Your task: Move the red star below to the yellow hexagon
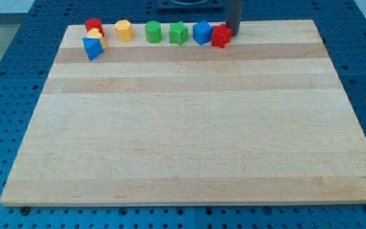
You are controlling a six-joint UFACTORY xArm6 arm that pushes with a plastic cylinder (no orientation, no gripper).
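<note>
The red star [221,35] lies near the top edge of the wooden board [189,127], right of the middle, touching a blue block [202,32] on its left. The yellow hexagon [124,30] lies further to the view's left along the same top row. My tip [232,32] comes down from the view's top and rests right against the red star's upper right side.
Along the top row also stand a green round block [153,32] and a green star [178,33]. At the top left corner a red block [93,25], a small yellow block [96,35] and a blue triangular block [93,48] are clustered.
</note>
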